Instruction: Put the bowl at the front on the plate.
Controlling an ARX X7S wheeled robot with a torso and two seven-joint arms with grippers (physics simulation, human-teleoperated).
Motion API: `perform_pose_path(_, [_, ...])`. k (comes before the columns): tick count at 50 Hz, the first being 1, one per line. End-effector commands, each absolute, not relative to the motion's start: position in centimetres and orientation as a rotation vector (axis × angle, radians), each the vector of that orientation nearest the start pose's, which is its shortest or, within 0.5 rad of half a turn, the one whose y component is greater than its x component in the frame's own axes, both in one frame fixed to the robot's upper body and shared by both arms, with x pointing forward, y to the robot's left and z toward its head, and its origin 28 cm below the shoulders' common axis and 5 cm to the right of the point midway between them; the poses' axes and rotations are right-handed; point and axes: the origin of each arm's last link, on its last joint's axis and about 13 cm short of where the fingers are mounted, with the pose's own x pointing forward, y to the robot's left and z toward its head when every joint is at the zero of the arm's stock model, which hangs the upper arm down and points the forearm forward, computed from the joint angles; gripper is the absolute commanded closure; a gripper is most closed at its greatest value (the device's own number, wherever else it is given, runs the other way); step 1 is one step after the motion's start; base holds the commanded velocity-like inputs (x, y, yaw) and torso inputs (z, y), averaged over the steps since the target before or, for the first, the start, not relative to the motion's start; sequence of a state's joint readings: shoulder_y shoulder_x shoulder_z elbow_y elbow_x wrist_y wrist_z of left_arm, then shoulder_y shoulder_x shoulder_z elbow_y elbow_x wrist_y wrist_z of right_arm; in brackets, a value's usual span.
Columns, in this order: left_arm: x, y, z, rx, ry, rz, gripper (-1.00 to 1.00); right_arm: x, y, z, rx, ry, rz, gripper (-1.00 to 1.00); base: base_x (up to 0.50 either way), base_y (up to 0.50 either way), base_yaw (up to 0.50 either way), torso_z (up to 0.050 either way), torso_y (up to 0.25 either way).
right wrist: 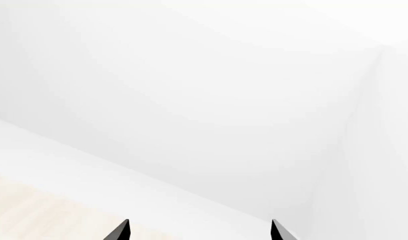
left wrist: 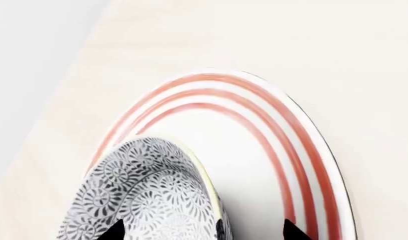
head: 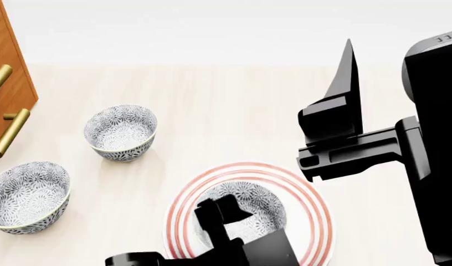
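The bowl (head: 250, 206), white with a dense blue-grey floral pattern, stands upright in the middle of the plate (head: 250, 167), a large white plate with three thin red rings. In the left wrist view the bowl (left wrist: 147, 187) fills the near part of the plate (left wrist: 271, 107). My left gripper (left wrist: 204, 231) is open, its jaws wide apart. One fingertip is over the bowl's inside, the other is over the plate outside the rim. In the head view the left gripper (head: 224, 213) hangs over the bowl. My right gripper (head: 345, 83) is raised at the right, open and empty, facing the white wall (right wrist: 198, 231).
Two look-alike patterned bowls stand on the pale wooden tabletop at the left, one further back (head: 121, 132) and one nearer the front (head: 26, 195). A wooden cabinet (head: 8, 72) with brass handles borders the far left. The right arm (head: 433, 166) looms over the table's right side.
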State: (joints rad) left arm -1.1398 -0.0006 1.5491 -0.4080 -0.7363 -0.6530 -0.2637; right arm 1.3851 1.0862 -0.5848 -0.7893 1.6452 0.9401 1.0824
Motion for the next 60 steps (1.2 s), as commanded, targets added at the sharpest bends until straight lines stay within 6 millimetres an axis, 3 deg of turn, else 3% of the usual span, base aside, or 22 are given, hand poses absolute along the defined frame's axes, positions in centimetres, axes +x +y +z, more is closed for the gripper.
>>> perform_pose_path(1, [30.9,5.7,10.4,0.83,0.306,-0.755,-1.0,17.4,-14.5,31.6,-0.42,-0.254,-0.033,-1.0,0.0,0.0,0.0,0.0,0.0])
perform_pose_path(12, [30.9,5.5,10.8,0.786,0.328,-0.799,-1.0,17.4,-14.4,31.8,-0.419,-0.262,-0.035,-1.0,0.0,0.0,0.0,0.0,0.0])
perform_pose_path(20, [31.2,5.2,12.1,0.649,0.417,-0.917,-1.0,17.4,-14.2,32.0,-0.422,-0.273,-0.03,-1.0,0.0,0.0,0.0,0.0,0.0])
perform_pose_path(33, [33.1,4.9,15.8,0.439,0.399,-0.919,-1.0,17.4,-13.9,32.4,-0.429,-0.286,-0.021,-1.0,0.0,0.0,0.0,0.0,0.0])
perform_pose_path(47, [34.4,5.6,17.1,0.416,0.384,-0.862,-1.0,16.6,-14.1,32.5,-0.426,-0.297,-0.037,-1.0,0.0,0.0,0.0,0.0,0.0])
perform_pose_path(60, [36.7,7.9,19.0,0.285,0.401,-0.774,-1.0,15.4,-14.6,32.5,-0.426,-0.312,-0.065,-1.0,0.0,0.0,0.0,0.0,0.0])
